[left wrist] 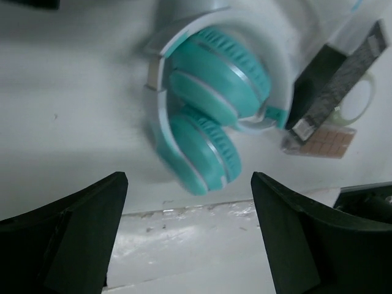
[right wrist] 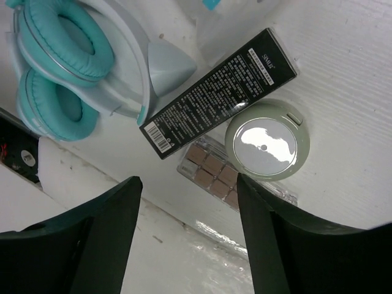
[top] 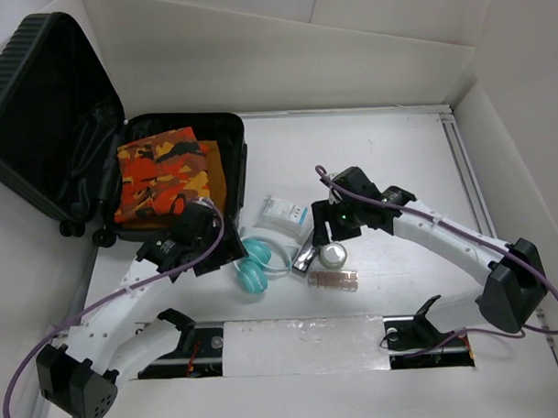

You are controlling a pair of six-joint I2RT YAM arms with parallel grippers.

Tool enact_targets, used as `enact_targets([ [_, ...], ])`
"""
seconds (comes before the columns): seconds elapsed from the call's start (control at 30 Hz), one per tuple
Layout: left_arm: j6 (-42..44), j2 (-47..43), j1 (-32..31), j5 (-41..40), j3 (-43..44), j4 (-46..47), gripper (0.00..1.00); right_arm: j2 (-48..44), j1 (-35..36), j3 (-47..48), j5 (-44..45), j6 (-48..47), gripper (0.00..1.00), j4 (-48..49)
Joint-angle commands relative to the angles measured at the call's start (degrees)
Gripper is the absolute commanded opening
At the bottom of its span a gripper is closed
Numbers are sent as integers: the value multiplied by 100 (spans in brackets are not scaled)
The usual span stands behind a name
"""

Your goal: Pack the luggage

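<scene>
The luggage (top: 38, 135) lies open in the far left corner of the table (top: 387, 150), its ribbed lid propped up against the wall and its base flat beside it. An orange camouflage cloth (top: 163, 172) is folded inside. The left gripper (top: 227, 255) hangs just in front of the near rim of the base, outside the case. Its jaws are spread wide with nothing between them, over the teal headphones (left wrist: 208, 104). The right gripper (right wrist: 188, 180) is well apart from the luggage, out toward the middle of the table. It too is parted and holds nothing. It hovers above a black box (right wrist: 220, 92), a round green compact (right wrist: 266, 139) and a small palette (right wrist: 211, 171) that lie close together. A white packet (top: 284, 212) lies between the case and that cluster.
</scene>
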Motion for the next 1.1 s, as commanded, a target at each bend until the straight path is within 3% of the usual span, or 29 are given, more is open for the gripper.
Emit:
enact_targets([
  [0.0,-498,-3,7,280,-520,-47,78,-96,66,270,149,98,69,352],
  [0.17,-719,225,7,-229,-900,692,66,-271,180,271,202,150,58,299],
  [0.4,-1088,692,7,-740,-1022,1535,62,-543,294,95,255,256,53,246],
  [0.5,-1036,1156,7,-739,-1023,1721,48,-606,294,34,308,317,53,194],
  [0.57,-1036,1464,7,-809,-1023,1721,27,-710,294,-19,360,317,53,193],
  [0.6,-1036,1526,7,-897,-1023,1773,22,-711,294,-19,360,317,53,193],
  [0.7,-922,1684,7,-950,-1023,1774,11,-711,294,-19,492,317,53,141],
  [0.77,-921,1763,7,-1020,-1075,1774,9,-711,294,-19,562,317,53,88],
  [0.8,-921,1816,7,-1021,-1076,1774,0,-711,294,-19,615,317,56,88],
  [0.87,-790,1765,7,-925,-927,1774,0,-711,294,34,677,317,67,88],
  [0.93,-789,1484,7,-863,-629,1713,0,-711,294,34,746,317,69,88],
  [1.07,-658,1131,7,-731,1150,1378,0,-658,294,209,931,317,71,35],
])
